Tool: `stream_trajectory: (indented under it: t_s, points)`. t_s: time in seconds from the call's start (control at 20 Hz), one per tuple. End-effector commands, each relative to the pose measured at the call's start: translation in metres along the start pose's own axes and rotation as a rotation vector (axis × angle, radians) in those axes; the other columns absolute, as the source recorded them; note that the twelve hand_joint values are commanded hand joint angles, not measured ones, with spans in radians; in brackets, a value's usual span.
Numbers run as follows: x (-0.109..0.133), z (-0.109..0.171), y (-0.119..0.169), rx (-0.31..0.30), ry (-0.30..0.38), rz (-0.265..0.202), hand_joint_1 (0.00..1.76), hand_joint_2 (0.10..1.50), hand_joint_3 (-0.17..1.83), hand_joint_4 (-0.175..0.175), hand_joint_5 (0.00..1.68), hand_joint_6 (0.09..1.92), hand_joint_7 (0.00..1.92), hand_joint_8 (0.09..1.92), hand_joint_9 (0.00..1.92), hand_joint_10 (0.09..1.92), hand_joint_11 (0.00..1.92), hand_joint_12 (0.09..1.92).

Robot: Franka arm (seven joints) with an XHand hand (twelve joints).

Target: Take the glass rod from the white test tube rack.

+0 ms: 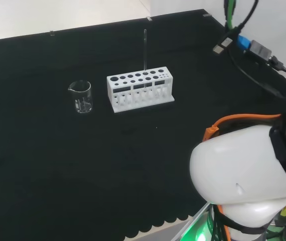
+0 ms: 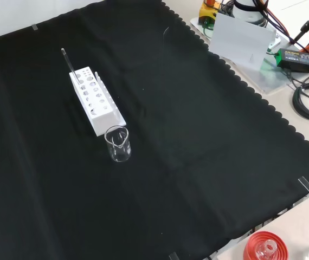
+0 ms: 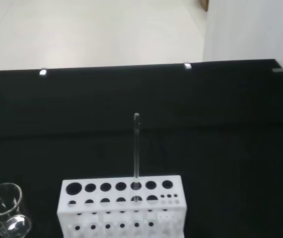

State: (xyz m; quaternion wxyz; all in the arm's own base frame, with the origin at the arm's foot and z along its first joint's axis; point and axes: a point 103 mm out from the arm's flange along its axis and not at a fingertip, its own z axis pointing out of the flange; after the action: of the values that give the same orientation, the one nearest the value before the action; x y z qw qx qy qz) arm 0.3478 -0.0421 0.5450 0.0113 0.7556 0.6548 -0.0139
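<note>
A white test tube rack (image 1: pixel 139 90) with several round holes stands on the black cloth near the middle of the head view. A thin clear glass rod (image 1: pixel 145 49) stands upright in a hole of its back row. In the front view the rack (image 2: pixel 96 101) lies at the upper left, the rod (image 2: pixel 70 67) rising from its far end. The wrist view looks at the rack (image 3: pixel 122 204) and the rod (image 3: pixel 136 148) from some distance.
An empty clear glass beaker (image 1: pixel 81 96) stands to the rack's left in the head view, and just in front of the rack in the front view (image 2: pixel 118 143). A red ribbed stand (image 2: pixel 264 247) sits at the front view's bottom right edge. Cables lie off the cloth.
</note>
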Motion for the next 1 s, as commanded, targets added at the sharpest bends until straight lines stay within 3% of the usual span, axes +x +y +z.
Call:
stream_trajectory:
  t_s: [0.05, 0.2, 0.45, 1.0]
  points:
    - [0.021, 0.01, 0.038, 0.004, 0.015, -0.068, 0.51, 0.86, 0.47, -0.019, 0.22, 0.09, 0.11, 0.82, 0.24, 0.97, 0.12, 1.5]
    - [0.027, 0.022, 0.051, 0.032, 0.001, -0.093, 0.51, 0.86, 0.47, -0.02, 0.22, 0.09, 0.12, 0.82, 0.25, 0.97, 0.13, 1.49]
    - [0.029, 0.042, 0.069, 0.07, 0.058, -0.118, 0.5, 0.87, 0.48, -0.021, 0.23, 0.09, 0.14, 0.83, 0.27, 0.97, 0.15, 1.49]
    - [0.039, 0.087, 0.106, 0.144, 0.058, -0.166, 0.51, 0.87, 0.48, -0.024, 0.23, 0.09, 0.14, 0.84, 0.3, 0.97, 0.18, 1.49]
